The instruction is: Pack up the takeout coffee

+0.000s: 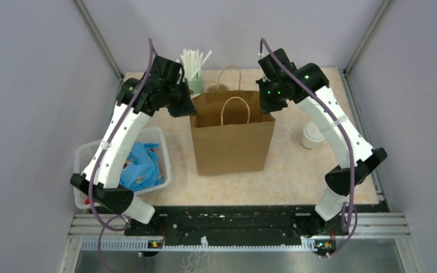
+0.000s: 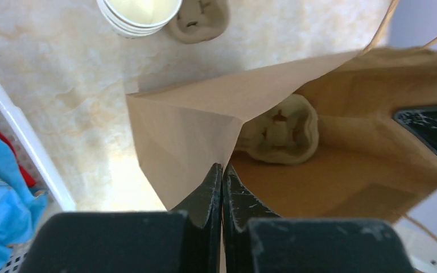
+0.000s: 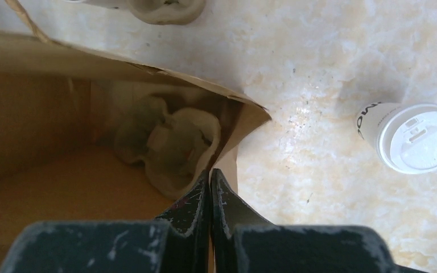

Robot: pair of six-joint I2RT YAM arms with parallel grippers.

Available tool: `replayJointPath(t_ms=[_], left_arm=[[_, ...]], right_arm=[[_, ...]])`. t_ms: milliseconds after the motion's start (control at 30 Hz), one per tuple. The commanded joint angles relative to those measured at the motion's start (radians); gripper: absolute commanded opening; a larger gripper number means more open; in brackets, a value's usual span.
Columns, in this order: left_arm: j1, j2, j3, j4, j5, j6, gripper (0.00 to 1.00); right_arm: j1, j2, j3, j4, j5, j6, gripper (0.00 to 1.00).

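The takeout coffee (image 1: pixel 313 135), a cream-white cup with a white lid (image 3: pixel 416 138), stands on the table to the right of the brown paper bag (image 1: pixel 232 139). My left gripper (image 2: pixel 222 168) is shut on the bag's left rim (image 2: pixel 190 142). My right gripper (image 3: pixel 210 173) is shut on the bag's right rim (image 3: pixel 230 156). The bag stands open between them. A pulp cup carrier (image 2: pixel 281 132) lies on the bag's floor (image 3: pixel 173 145).
A white basket (image 1: pixel 158 136) with blue packets stands at the left. A green cup of white straws (image 1: pixel 193 71) stands behind the bag. A stack of lidless paper cups (image 2: pixel 139 12) and another pulp carrier (image 2: pixel 200 20) sit beyond the bag.
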State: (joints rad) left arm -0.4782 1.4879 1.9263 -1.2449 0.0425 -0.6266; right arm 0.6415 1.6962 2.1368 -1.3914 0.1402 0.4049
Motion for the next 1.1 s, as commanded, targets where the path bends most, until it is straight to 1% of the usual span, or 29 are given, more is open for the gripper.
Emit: replayJointPath(t_ms=[0,33,100,167,200,233,300,400,467,533,600,667,733,767,800,833,900,967,1033,1067], left_arm=[[0.004,-0.147,-0.067,0.101,0.067,-0.041,0.05],[0.003,-0.160,-0.116,0.112,0.055,-0.047,0.05],[0.005,-0.165,-0.193,0.119,0.036,-0.038,0.10],[0.013,-0.146,-0.228,0.101,0.009,-0.008,0.11],[0.018,-0.135,-0.229,0.092,0.010,0.003,0.10],[0.020,-0.125,-0.218,0.087,0.023,0.016,0.10],[0.022,-0.109,-0.137,0.067,0.053,0.024,0.09],[0.021,-0.117,-0.006,0.066,0.091,0.000,0.10],[0.022,-0.136,0.027,0.084,0.120,-0.032,0.10],[0.021,-0.151,0.009,0.105,0.153,-0.058,0.09],[0.022,-0.176,-0.069,0.132,0.162,-0.070,0.09],[0.022,-0.206,-0.184,0.170,0.146,-0.071,0.09],[0.023,-0.227,-0.310,0.206,0.111,-0.046,0.10],[0.024,-0.221,-0.344,0.196,0.093,-0.029,0.09],[0.023,-0.206,-0.342,0.175,0.088,-0.014,0.08],[0.023,-0.189,-0.309,0.143,0.091,-0.003,0.07],[0.023,-0.167,-0.193,0.093,0.115,0.002,0.07],[0.023,-0.169,-0.096,0.093,0.136,-0.018,0.08],[0.023,-0.186,-0.098,0.131,0.172,-0.046,0.10],[0.023,-0.199,-0.119,0.151,0.198,-0.051,0.14]], right_arm=[[0.010,-0.145,-0.014,0.024,-0.061,0.057,0.00],[0.009,-0.178,-0.086,0.069,-0.057,0.058,0.00],[0.001,-0.231,-0.252,0.169,-0.042,0.052,0.00],[-0.019,-0.252,-0.380,0.247,-0.043,0.044,0.00],[-0.026,-0.251,-0.419,0.265,-0.048,0.038,0.00],[-0.030,-0.236,-0.425,0.249,-0.048,0.032,0.00],[-0.025,-0.179,-0.326,0.140,-0.053,0.029,0.00],[0.022,-0.127,-0.083,-0.002,-0.029,0.036,0.00],[0.030,-0.126,0.025,-0.026,-0.052,0.049,0.00],[0.030,-0.140,0.068,-0.018,-0.070,0.060,0.00],[0.030,-0.165,0.030,0.016,-0.068,0.059,0.00],[0.030,-0.201,-0.116,0.092,-0.052,0.050,0.00],[0.028,-0.243,-0.296,0.179,-0.010,0.033,0.00],[0.028,-0.248,-0.357,0.198,0.010,0.028,0.00],[0.028,-0.235,-0.373,0.188,0.016,0.030,0.00],[0.028,-0.213,-0.346,0.152,0.013,0.034,0.00],[0.031,-0.170,-0.241,0.077,-0.027,0.044,0.00],[0.035,-0.168,-0.160,0.064,-0.047,0.045,0.00],[0.034,-0.193,-0.143,0.102,-0.061,0.020,0.00],[0.032,-0.213,-0.160,0.136,-0.071,-0.006,0.00]])
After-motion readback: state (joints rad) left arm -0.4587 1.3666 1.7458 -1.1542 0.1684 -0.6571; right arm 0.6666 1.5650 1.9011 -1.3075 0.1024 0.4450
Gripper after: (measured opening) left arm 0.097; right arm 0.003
